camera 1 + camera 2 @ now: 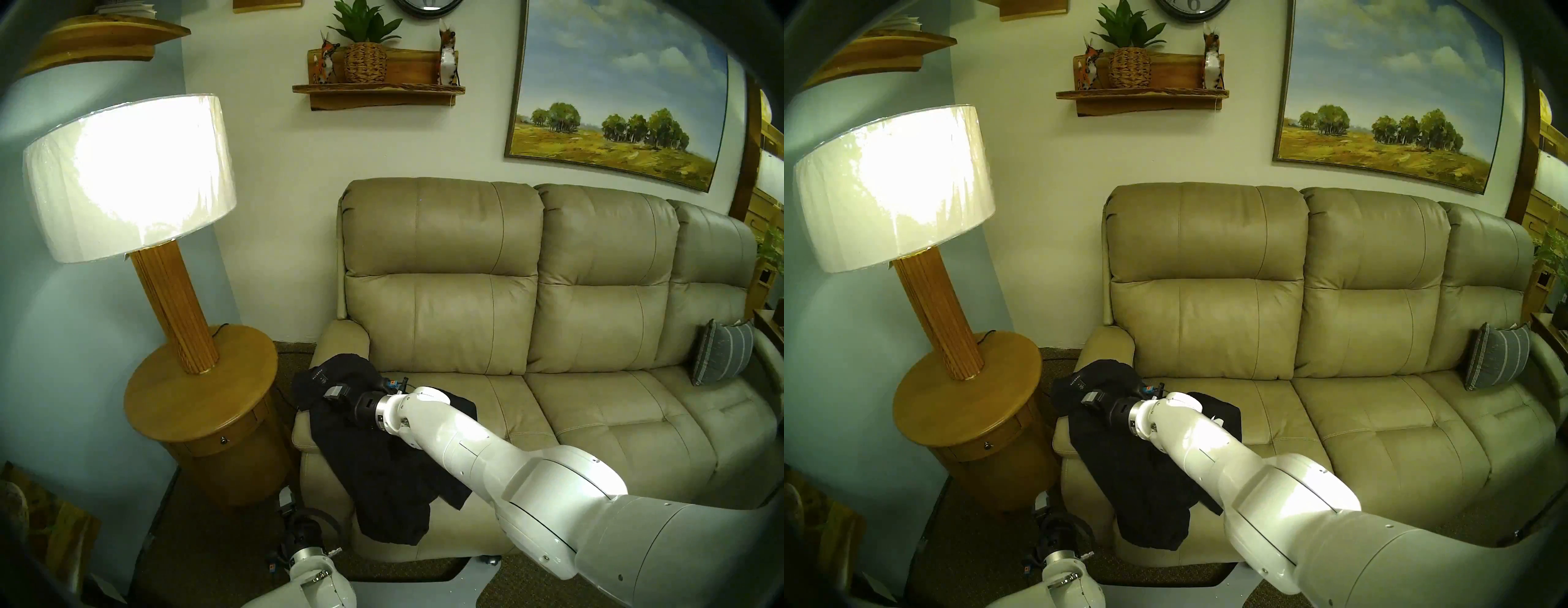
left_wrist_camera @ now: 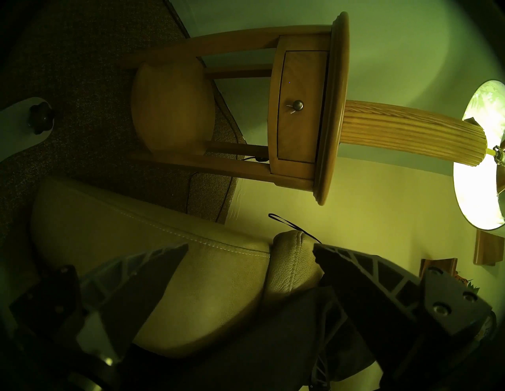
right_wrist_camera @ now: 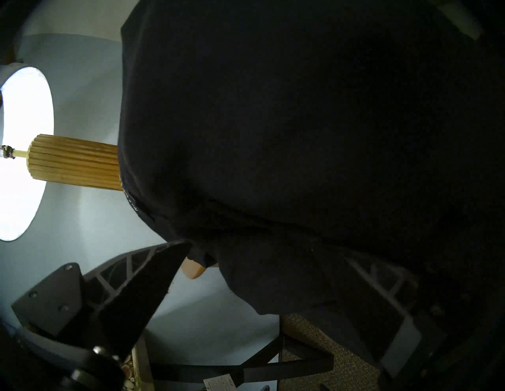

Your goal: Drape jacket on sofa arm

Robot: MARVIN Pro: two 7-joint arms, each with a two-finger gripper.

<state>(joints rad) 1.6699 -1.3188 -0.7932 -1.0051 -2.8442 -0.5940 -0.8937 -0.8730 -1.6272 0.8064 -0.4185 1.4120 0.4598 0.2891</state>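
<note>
Sofa [image 1: 594, 322]: jacket [image 1: 382, 475] lies over sofa arm [image 1: 335, 344], spilling onto seat. Right gripper [image 3: 273, 273] spread, empty, fabric just ahead. Left gripper [image 2: 250, 259] spread, empty, low beside arm front.

The lit lamp [image 1: 127, 178] glares (blown white); wrist views dim, green-tinted, fisheye edges dark.

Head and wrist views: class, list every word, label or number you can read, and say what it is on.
"HALOGEN": pale label on the black jacket, faint.
Wall clock: one numeral, cut off, unsure.
White paper tag, right wrist view: too small to read.
</note>
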